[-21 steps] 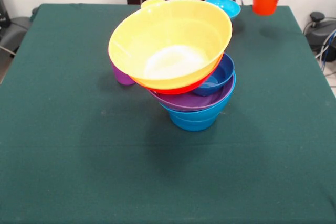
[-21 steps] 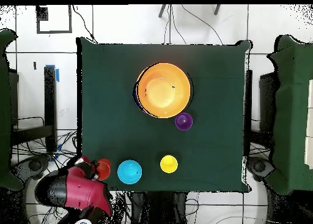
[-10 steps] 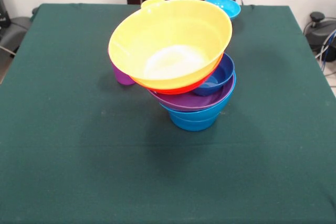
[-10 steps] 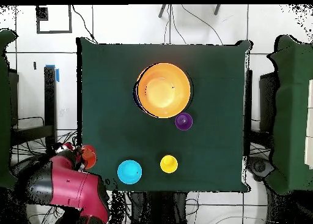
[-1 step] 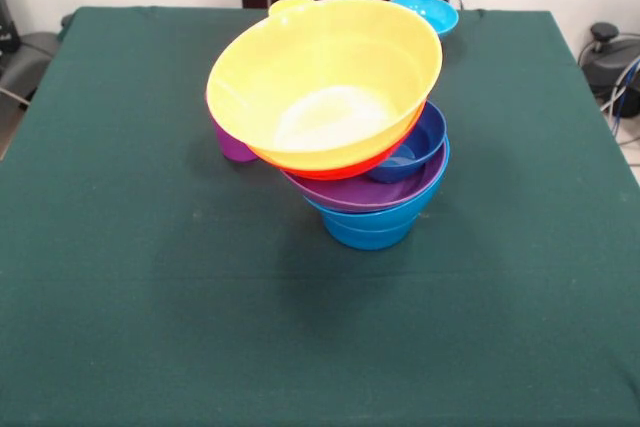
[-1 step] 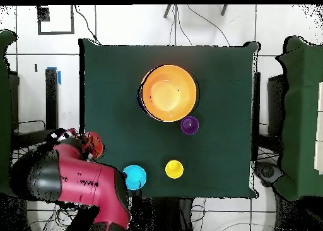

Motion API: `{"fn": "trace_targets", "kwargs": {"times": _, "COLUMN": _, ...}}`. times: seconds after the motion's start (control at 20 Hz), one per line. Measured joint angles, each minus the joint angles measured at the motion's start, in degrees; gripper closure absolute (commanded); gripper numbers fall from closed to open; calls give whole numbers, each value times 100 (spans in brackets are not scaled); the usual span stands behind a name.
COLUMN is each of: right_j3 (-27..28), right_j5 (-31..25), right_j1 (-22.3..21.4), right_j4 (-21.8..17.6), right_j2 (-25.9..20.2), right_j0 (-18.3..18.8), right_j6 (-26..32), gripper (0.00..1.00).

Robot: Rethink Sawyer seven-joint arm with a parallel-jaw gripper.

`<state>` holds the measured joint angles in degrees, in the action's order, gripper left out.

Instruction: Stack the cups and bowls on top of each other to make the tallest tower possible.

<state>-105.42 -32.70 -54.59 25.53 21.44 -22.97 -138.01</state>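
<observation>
The surface (image 5: 150, 327) is a dark green cloth over a white floor strewn with cables. The tower (image 5: 335, 122) leans at its middle, large yellow bowl (image 5: 325, 82) on top, the purple cup (image 5: 232, 142) just behind. Farther back sits the cyan bowl (image 5: 425, 12). The fingers (image 6: 88, 146) hang off the surface's edge, well apart from the tower; they grip the orange cup (image 6: 94, 142).
</observation>
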Motion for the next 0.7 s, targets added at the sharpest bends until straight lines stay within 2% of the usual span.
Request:
{"fn": "trace_targets", "kwargs": {"times": 0.35, "right_j3": 626, "right_j5": -865, "right_j1": -199, "right_j4": -603, "right_j2": -24, "right_j0": 788, "right_j6": 0, "gripper": 100}}
{"fn": "trace_targets", "kwargs": {"times": 0.7, "right_j3": 1104, "right_j5": -1258, "right_j1": -284, "right_j4": -1073, "right_j2": -162, "right_j0": 1375, "right_j6": 0, "gripper": 100}}
